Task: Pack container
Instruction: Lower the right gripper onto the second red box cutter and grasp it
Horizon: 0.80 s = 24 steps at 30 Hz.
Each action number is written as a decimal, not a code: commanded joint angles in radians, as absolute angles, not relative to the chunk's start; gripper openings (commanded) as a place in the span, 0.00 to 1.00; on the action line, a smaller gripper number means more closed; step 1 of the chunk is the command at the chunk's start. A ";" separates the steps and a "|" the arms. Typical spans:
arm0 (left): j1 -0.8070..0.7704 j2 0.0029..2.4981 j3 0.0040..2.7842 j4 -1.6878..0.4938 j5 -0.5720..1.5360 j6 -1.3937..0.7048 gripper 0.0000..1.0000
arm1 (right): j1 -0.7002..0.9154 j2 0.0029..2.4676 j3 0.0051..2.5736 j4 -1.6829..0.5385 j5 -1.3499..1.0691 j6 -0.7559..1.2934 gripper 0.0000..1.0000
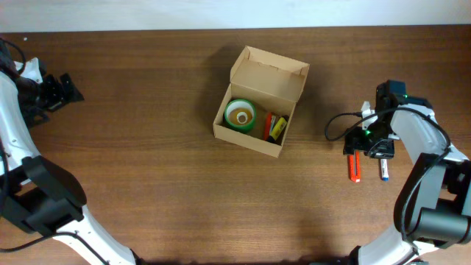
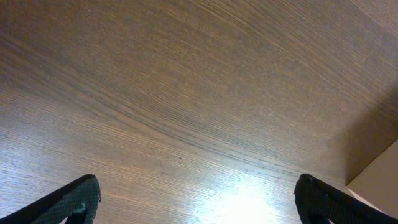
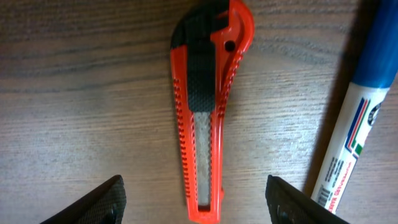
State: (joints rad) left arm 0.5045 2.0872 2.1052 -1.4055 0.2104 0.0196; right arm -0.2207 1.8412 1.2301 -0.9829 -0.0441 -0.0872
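The left gripper [image 2: 199, 199] and right gripper [image 3: 196, 200] are held open, empty. The cutter [image 3: 208, 112] could be pinched crookedly — or the marker [image 3: 354, 124] just right of it knocked away.

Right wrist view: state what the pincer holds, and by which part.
Nothing. The right pincer hangs open over the red utility knife, which lies flat on the table between its fingers, untouched.

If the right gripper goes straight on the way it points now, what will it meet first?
Most likely the orange utility knife, lying on the table between the open fingers of the right gripper. The blue marker lies off to one side. The height above it is unclear.
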 commanded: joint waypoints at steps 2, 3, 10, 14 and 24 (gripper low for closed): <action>0.507 2.081 2.101 -1.406 0.221 0.039 1.00 | -0.214 1.887 1.227 -0.967 -0.053 -0.096 0.73; 0.507 2.081 2.101 -1.406 0.221 0.039 1.00 | -0.214 1.896 1.227 -0.964 -0.053 -0.088 0.73; 0.507 2.081 2.101 -1.406 0.221 0.039 1.00 | -0.208 1.972 1.227 -0.956 -0.060 -0.070 0.62; 0.507 2.081 2.101 -1.406 0.221 0.039 1.00 | -0.208 1.989 1.227 -0.934 -0.056 -0.038 0.15; 0.507 2.081 2.101 -1.406 0.221 0.039 1.00 | -0.208 1.988 1.231 -0.912 -0.057 -0.018 0.04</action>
